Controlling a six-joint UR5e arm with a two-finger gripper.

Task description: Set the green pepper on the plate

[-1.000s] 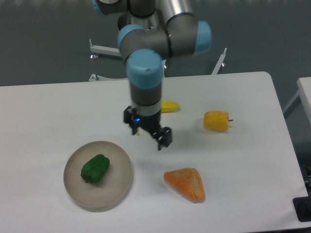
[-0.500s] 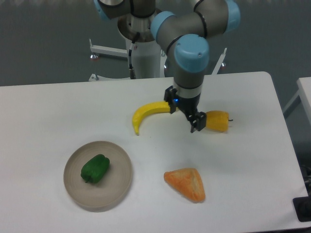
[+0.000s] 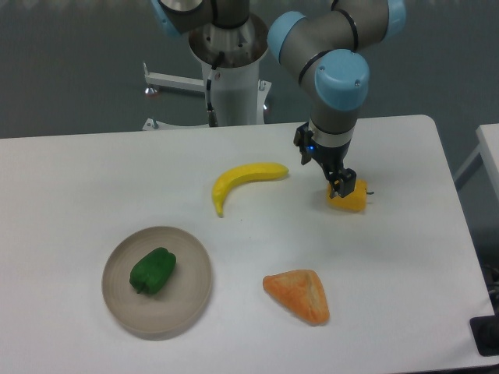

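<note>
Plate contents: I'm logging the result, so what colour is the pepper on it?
Dark green pepper, clearest in the fixed camera view.

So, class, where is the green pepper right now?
In the camera view, the green pepper lies on the plate at the table's front left, left of the orange wedge and below the banana.

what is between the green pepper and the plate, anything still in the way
Nothing visible. The green pepper already lies inside the plate, left of its centre. The gripper is far off to the right, above the yellow pepper.
</note>
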